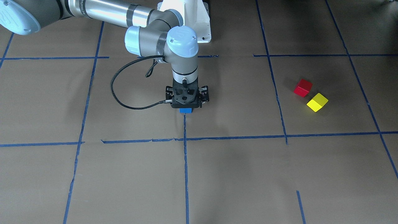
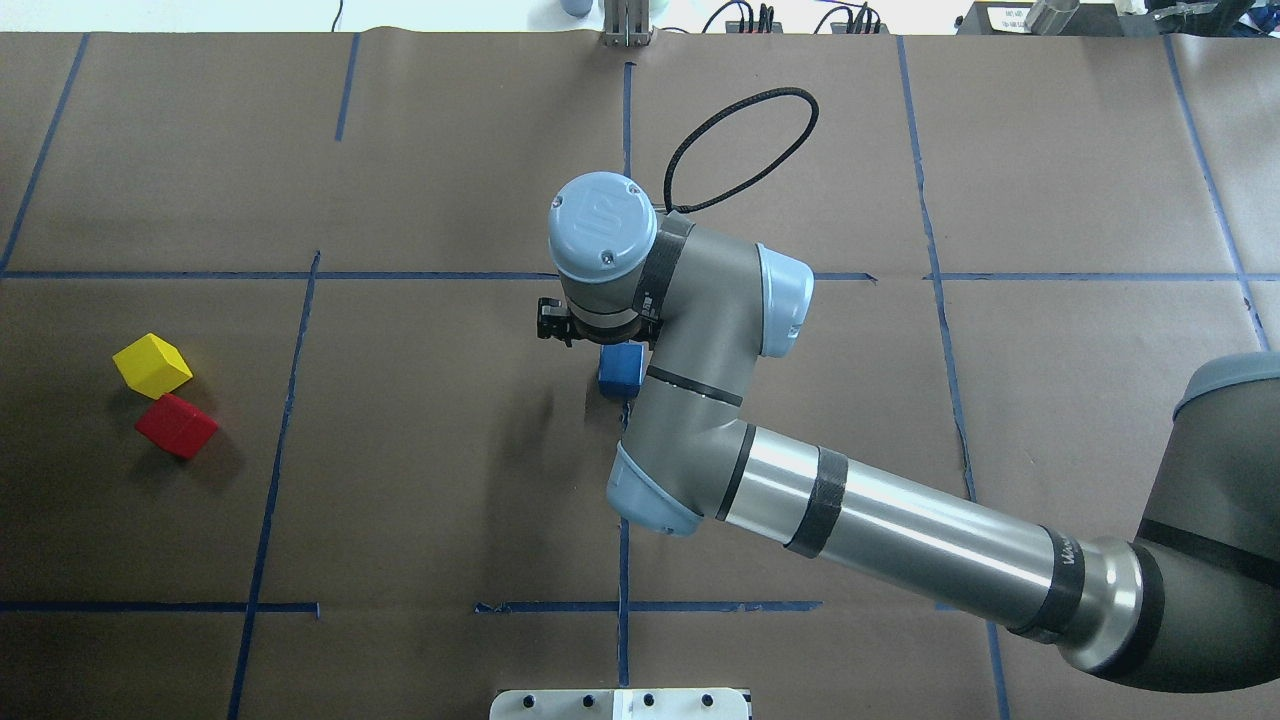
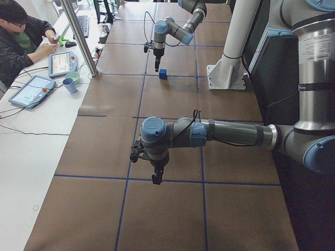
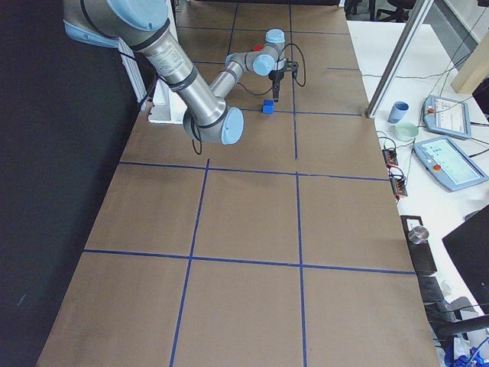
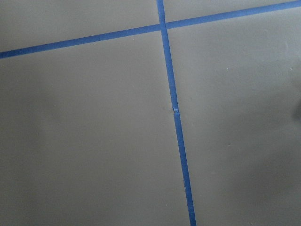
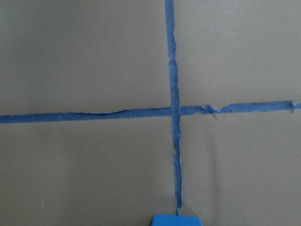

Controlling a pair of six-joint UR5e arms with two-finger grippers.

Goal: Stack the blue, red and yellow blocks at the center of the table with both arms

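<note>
The blue block (image 1: 186,110) rests on the brown paper table (image 1: 236,174) at its center, on a tape line. My right gripper (image 1: 186,105) hangs straight above it, its side links spread, open, with the fingertips hidden under the gripper's body. The right wrist view catches only the blue block's (image 6: 176,220) top at its bottom edge. The red block (image 1: 303,87) and the yellow block (image 1: 317,102) lie touching at a corner, far off on my left side. My left gripper (image 3: 156,179) points down over bare paper; I cannot tell if it is open.
The white pedestal (image 1: 199,21) stands behind the center. A black cable (image 1: 115,93) loops out from the right wrist. Beside the table a person (image 3: 21,36) sits at a white bench with tablets (image 3: 31,90), cups and a metal post (image 3: 78,36).
</note>
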